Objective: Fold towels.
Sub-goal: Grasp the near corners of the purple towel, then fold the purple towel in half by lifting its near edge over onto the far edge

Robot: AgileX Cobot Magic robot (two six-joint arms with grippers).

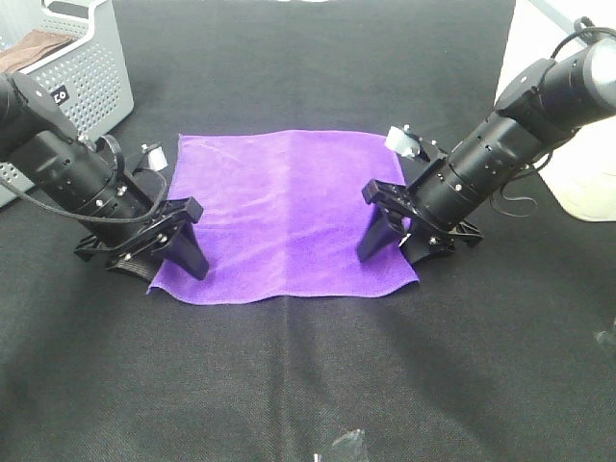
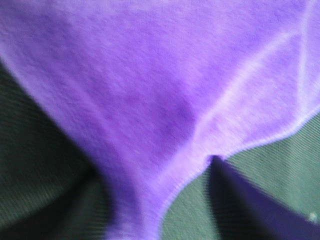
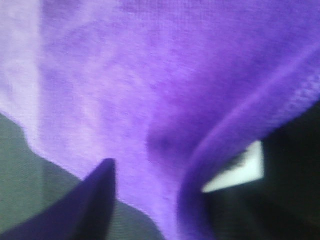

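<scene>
A purple towel (image 1: 284,212) lies spread flat on the black table cover (image 1: 308,385). My left gripper (image 1: 164,262) is down at the towel's near left corner. In the left wrist view the towel (image 2: 160,75) funnels in between the dark fingers (image 2: 245,205), pinched there. My right gripper (image 1: 395,245) is down at the near right corner. In the right wrist view the towel (image 3: 150,75) bunches beside a dark finger (image 3: 95,205), with its edge rolled up and a white label (image 3: 237,172) showing. Both grippers look shut on the towel's corners.
A grey perforated basket (image 1: 91,67) holding a brown cloth (image 1: 38,43) stands at the back left, behind the left arm. A white surface (image 1: 577,183) lies at the right edge behind the right arm. A small dark object (image 1: 346,445) sits at the front edge.
</scene>
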